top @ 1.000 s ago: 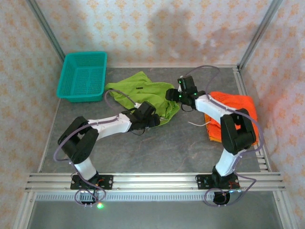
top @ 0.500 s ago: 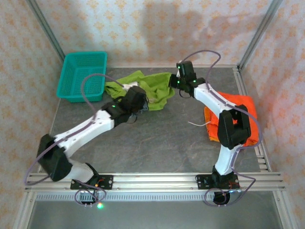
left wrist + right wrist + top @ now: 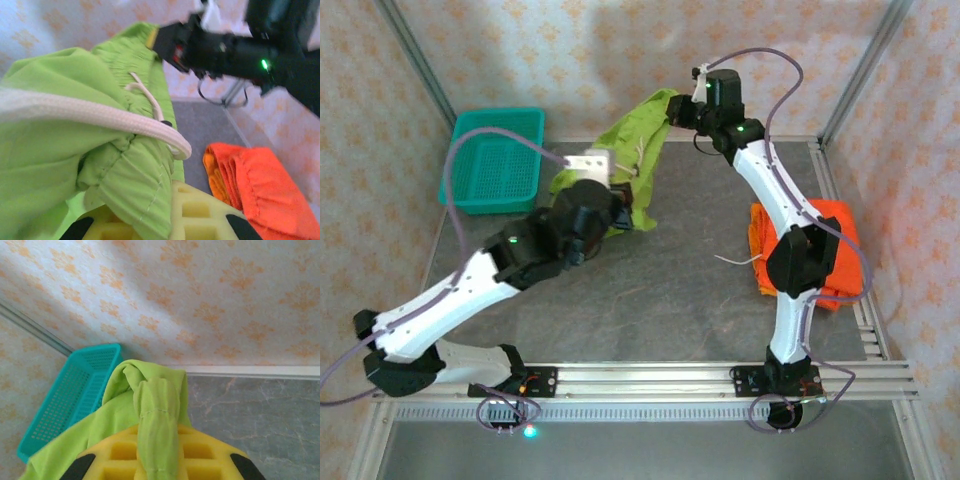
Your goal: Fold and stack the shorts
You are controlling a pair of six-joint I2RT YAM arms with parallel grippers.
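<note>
Left gripper (image 3: 150, 220), right gripper (image 3: 157, 452) both clamping lime green shorts (image 3: 635, 140), holding them raised just right of teal basket (image 3: 500, 112). Advising: pulling grips apart, tautening waistband, laying flat before folding. Orange shorts (image 3: 825, 230) lying far right of basket.

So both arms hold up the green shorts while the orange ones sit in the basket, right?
No: the orange shorts lie on the table at the right, away from the basket, as the top view shows. The green shorts are indeed held up.
</note>
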